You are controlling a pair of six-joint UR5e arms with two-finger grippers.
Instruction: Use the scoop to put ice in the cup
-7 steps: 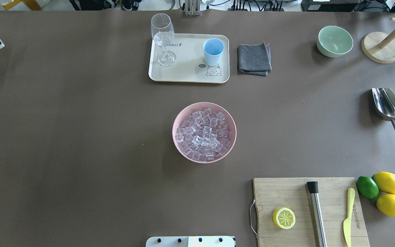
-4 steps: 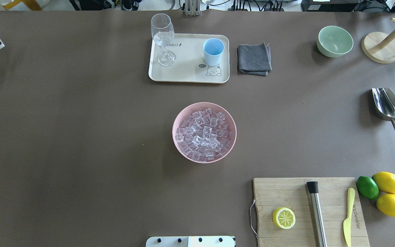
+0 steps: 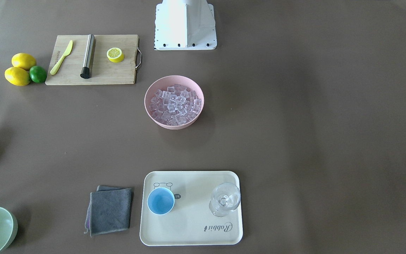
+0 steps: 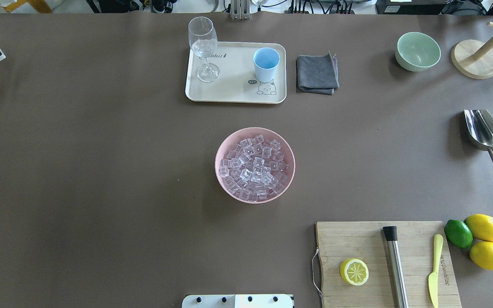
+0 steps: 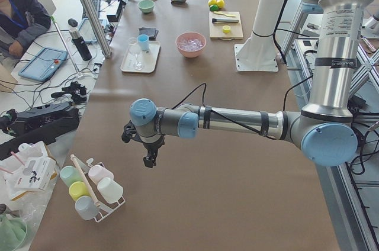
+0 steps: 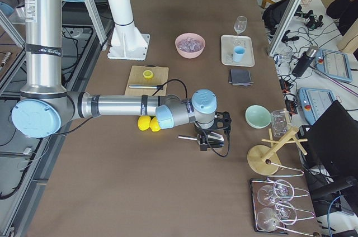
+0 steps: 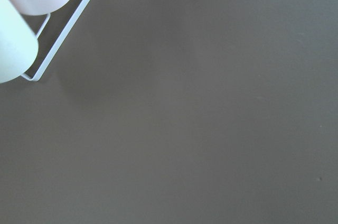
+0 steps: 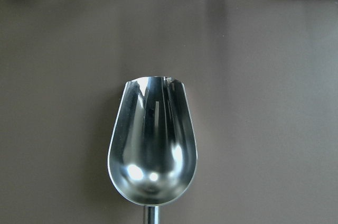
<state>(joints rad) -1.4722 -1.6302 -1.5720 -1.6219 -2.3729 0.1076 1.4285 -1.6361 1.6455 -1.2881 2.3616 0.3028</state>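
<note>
Nothing picked up yet. Shiny steel scoop with the thin bar handle (image 4: 484,130) lies flat on the table at the robot's far right, open end away from the robot, well apart from everything else in the task. Clear ice cubes (image 4: 255,167) are heaped in the pink round bowl (image 4: 217,164) mid-table. Small light-blue cup (image 4: 266,63) stands upright and empty on the cream tray (image 4: 233,92), with a clear stemmed glass (image 4: 203,42) on the tray's other side. Right tool (image 6: 211,136) hangs over the scoop; its wrist view is centred on the trough, with the handle almost out of frame at the bottom. Left tool (image 5: 149,159) is moving over bare table near a rack of cups. Only the side views show either tool, so I cannot tell whether the fingers are apart or together. Risks as I see them: the handle is thin, round and flat on the table, so an off-centre pinch likely rolls or skids it. The trough looks about as wide as the cup mouth, so a fast tip could send cubes over the rim. A low approach could knock over the cup or the glass.
</note>
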